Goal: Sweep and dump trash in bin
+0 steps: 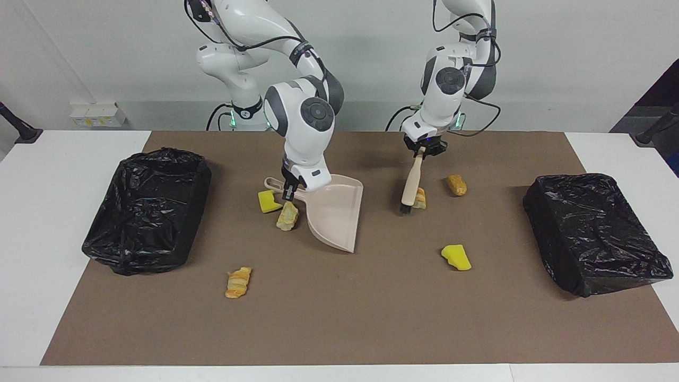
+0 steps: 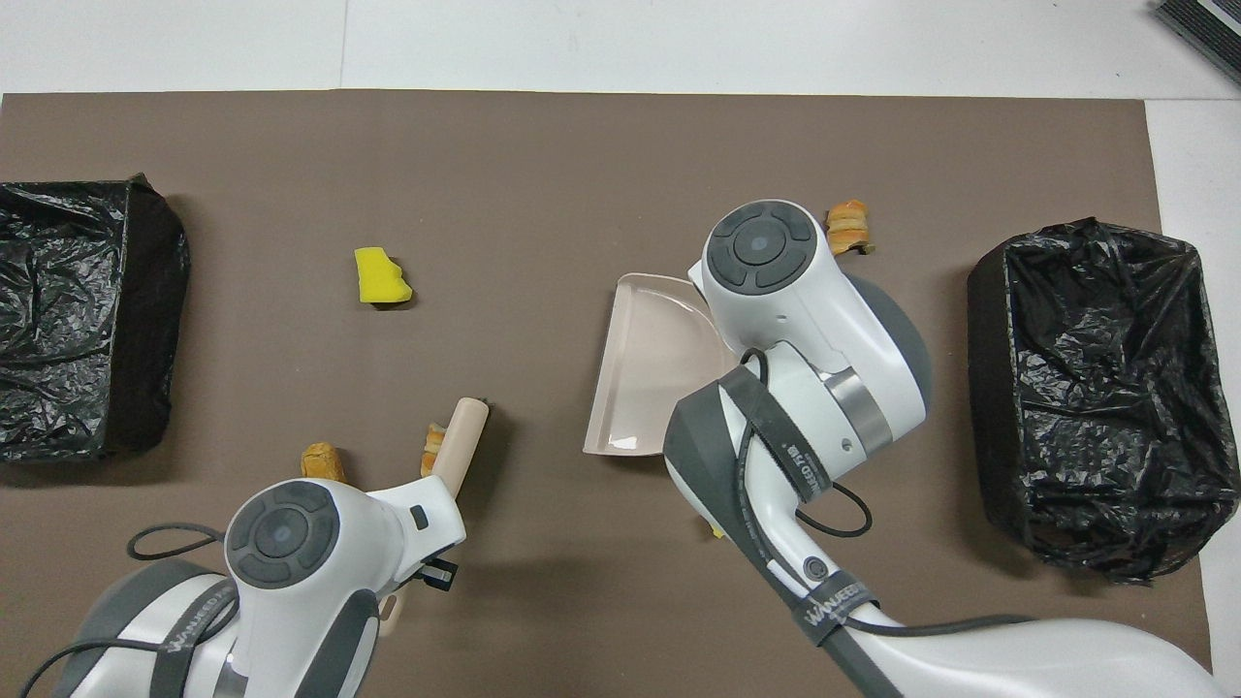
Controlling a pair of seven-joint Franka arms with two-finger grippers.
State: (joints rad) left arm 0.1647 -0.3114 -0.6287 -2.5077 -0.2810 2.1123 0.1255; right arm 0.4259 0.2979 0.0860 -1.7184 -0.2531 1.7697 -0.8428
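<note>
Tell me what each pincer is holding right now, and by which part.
The left pincer holds the brush by the top end of its handle. The right pincer holds the dustpan by its handle.

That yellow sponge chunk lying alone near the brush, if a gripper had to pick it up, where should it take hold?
Probably from straight above, closing across the narrower width of the yellow sponge chunk. It lies flat on the brown mat as a low wedge with nothing touching it, so its two long sides are free for the fingers, and its soft body should give a little.
</note>
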